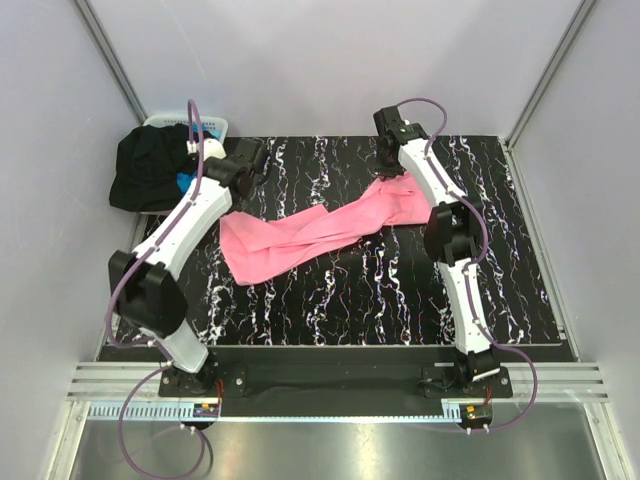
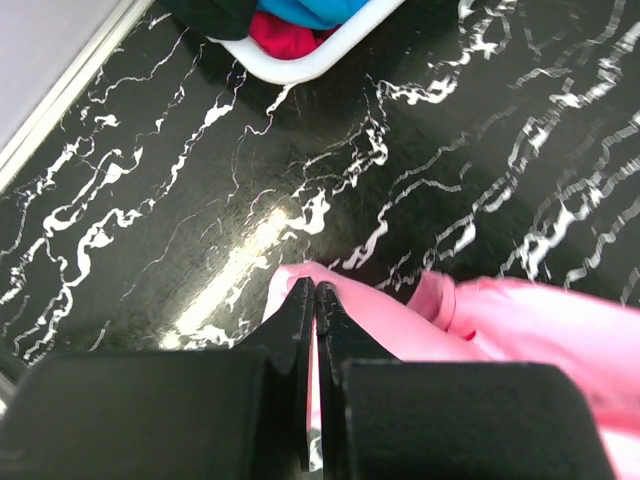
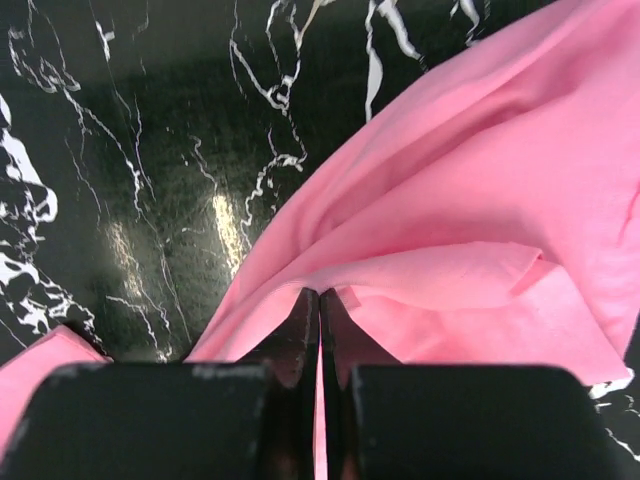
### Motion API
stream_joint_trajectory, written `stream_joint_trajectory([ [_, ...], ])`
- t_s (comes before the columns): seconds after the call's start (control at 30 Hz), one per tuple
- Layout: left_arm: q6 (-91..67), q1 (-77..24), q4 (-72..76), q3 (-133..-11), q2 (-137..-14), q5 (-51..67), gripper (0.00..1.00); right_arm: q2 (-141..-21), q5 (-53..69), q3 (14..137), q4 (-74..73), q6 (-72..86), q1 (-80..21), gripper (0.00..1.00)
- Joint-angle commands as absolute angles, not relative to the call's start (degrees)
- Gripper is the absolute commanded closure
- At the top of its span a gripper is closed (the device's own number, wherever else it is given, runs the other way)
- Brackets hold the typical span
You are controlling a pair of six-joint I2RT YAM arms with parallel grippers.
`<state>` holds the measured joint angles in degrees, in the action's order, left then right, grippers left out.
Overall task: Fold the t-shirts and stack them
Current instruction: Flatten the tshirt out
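The bright pink t-shirt [image 1: 300, 235] lies bunched in a long diagonal band across the black marbled table [image 1: 400, 300]. My left gripper [image 2: 315, 290] is shut on its left end, and pink cloth shows between the fingertips. My right gripper [image 3: 320, 295] is shut on a fold at the shirt's right end [image 3: 480, 200], near the back of the table [image 1: 388, 180]. The black t-shirt [image 1: 150, 170] hangs over the basket at the back left. A bit of the bright blue t-shirt [image 1: 185, 182] shows beside it.
The white slotted basket [image 1: 215, 125] stands at the back left corner, on the table. Its rim [image 2: 300, 65] shows in the left wrist view with blue, black and red cloth inside. Grey walls close in on the left, back and right.
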<state>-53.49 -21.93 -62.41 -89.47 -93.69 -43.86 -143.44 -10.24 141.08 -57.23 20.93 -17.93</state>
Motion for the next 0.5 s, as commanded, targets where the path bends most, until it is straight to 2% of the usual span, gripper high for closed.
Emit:
stream_joint_trajectory([
  [0.0, -58.00, -20.04, -63.72, -94.91, -97.71, -47.90, 1.00, -144.57, -14.24, 144.84, -58.97, 20.83, -16.97, 1.00],
  [0.03, -58.44, -19.34, -63.72, -96.31, -98.69, -47.64, 1.00, -145.02, -13.89, 145.10, -59.06, 21.00, -16.70, 0.94],
  [0.07, -58.62, -19.07, -63.81, -97.02, -99.66, -47.55, 1.00, -145.28, -13.36, 145.37, -58.98, 21.35, -16.26, 0.83],
  [0.1, -58.62, -18.90, -63.72, -97.73, -100.62, -47.46, 1.00, -145.72, -13.10, 145.37, -58.89, 21.44, -16.17, 0.64],
  [0.27, -58.71, -18.28, -63.28, -101.60, -105.73, -46.58, 1.00, -145.55, -12.92, 145.55, -58.62, 21.27, -16.17, 0.57],
  [0.47, -56.08, -17.93, -61.70, -103.62, -107.93, -44.12, 1.00, -143.26, -10.37, 142.21, -58.18, 19.69, -16.17, 0.62],
])
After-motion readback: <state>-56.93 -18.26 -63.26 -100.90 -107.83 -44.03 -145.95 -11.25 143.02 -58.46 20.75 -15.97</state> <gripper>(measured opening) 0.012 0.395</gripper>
